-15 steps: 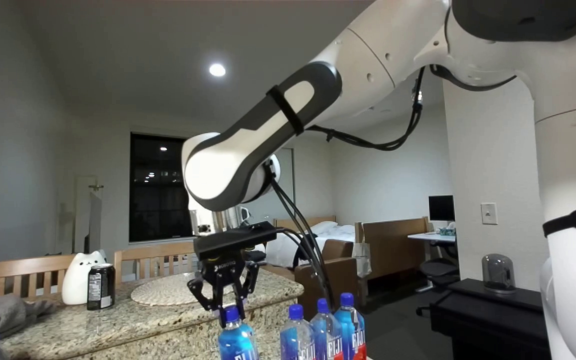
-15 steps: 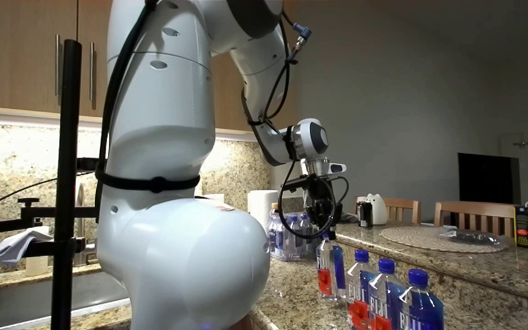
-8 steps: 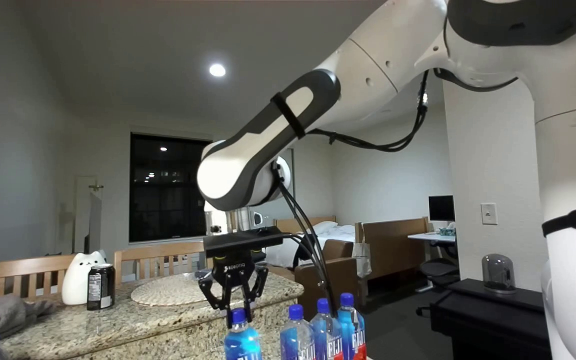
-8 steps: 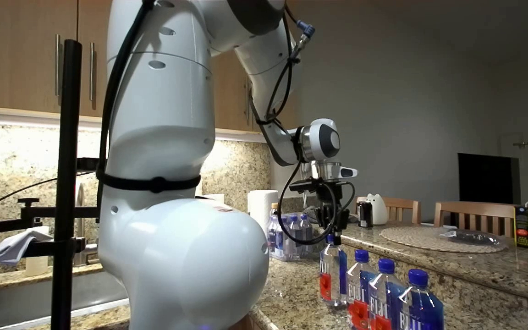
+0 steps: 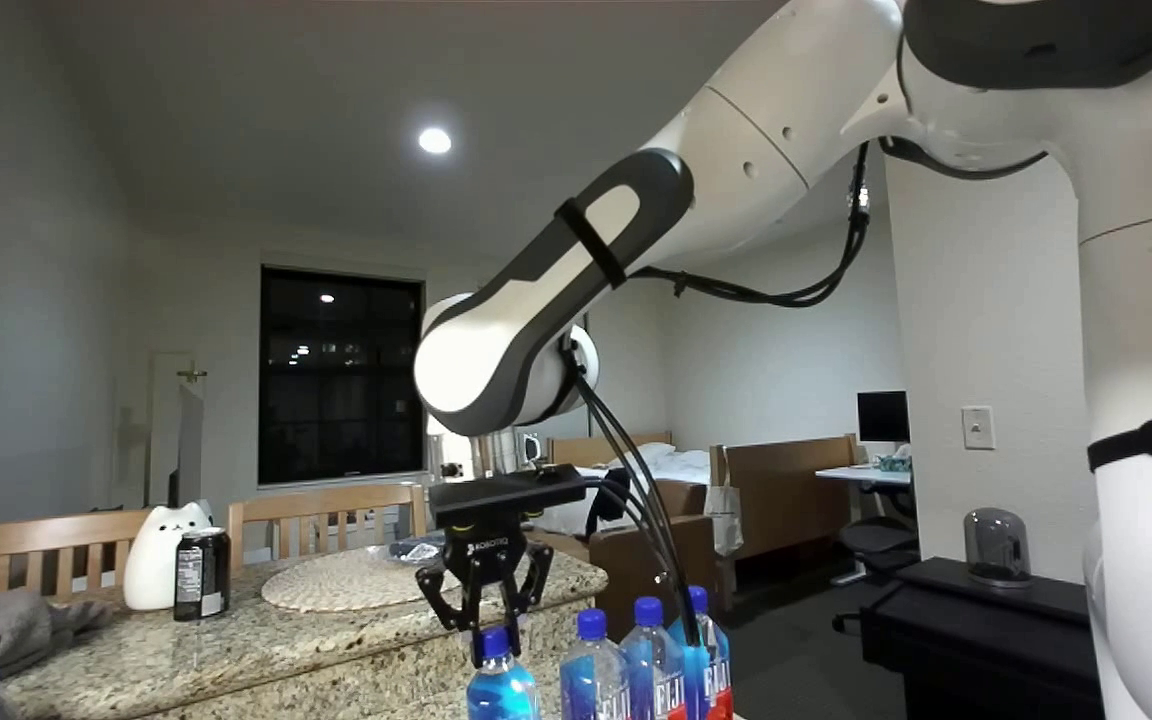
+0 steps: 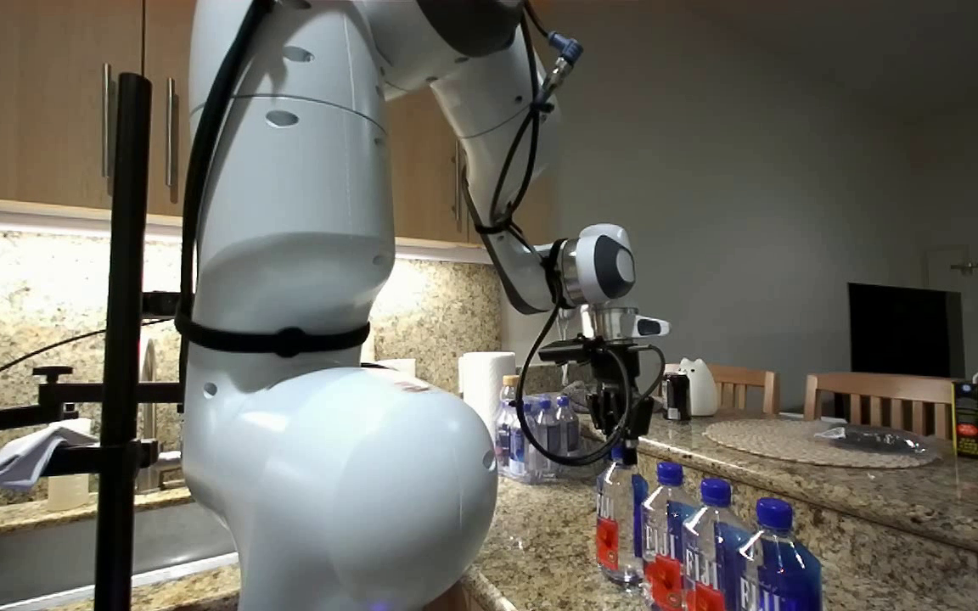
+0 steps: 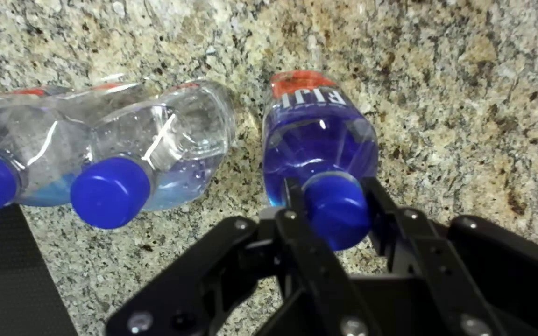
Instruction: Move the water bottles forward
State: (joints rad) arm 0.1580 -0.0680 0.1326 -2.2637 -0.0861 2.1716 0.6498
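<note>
Water bottle [image 7: 320,135] below claw [image 7: 333,193] — cap [image 7: 338,212] clamped between 2 fingers [image 7: 381,205].

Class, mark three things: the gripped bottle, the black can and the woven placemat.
Gripped bottle [image 7: 320,137], in the wrist view, on its body.
Black can [image 5: 202,577], in an exterior view, on its side.
Woven placemat [image 6: 759,441], in an exterior view, on its bare surface.

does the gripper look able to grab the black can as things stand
Probably not: the gripper is closed around the cap of a bottle, so it would have to let go before taking the can.
</note>
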